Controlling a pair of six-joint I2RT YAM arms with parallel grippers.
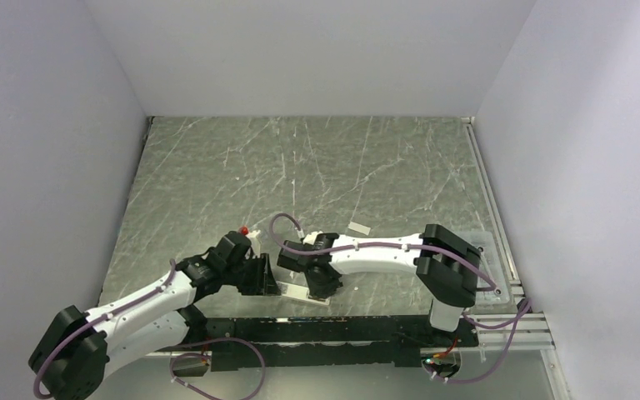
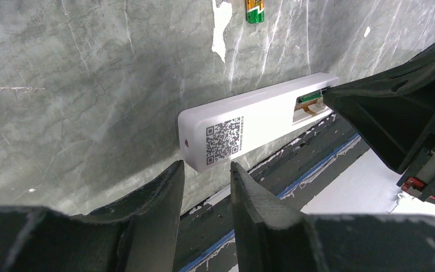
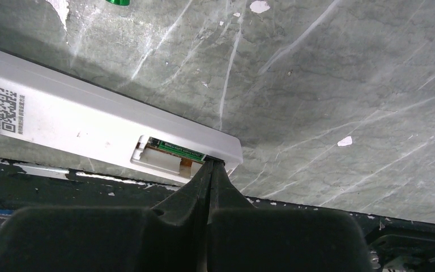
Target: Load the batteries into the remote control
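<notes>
You will find the table [image 1: 217,175] to be a grey, marbled sheet crossed by many white scratches, with chipped white patches visible in both wrist views. Plain white walls close it in at 9, 12 and 3 o'clock. A black rail runs along its 6 o'clock edge.

The remote control [image 2: 249,127] lies at that 6 o'clock edge, just beside the rail, between your two arms. Its back faces up, showing a QR label at one end and the open battery recess at the other. A green lettered sliver sits along the recess's far side; I cannot tell whether it is a battery.

Your right fingers [image 3: 210,170] are pressed fully together with nothing between them. Their tips touch the remote at the recess end.

Your left fingers [image 2: 235,175] stand partly apart and hold nothing. They sit just short of the QR end, not touching it.

One loose battery [image 2: 254,11] rests on the table at 12 o'clock from the remote, apart from it.

A small flat white piece [image 1: 358,227] lies at 1 o'clock from the remote, well apart.
</notes>
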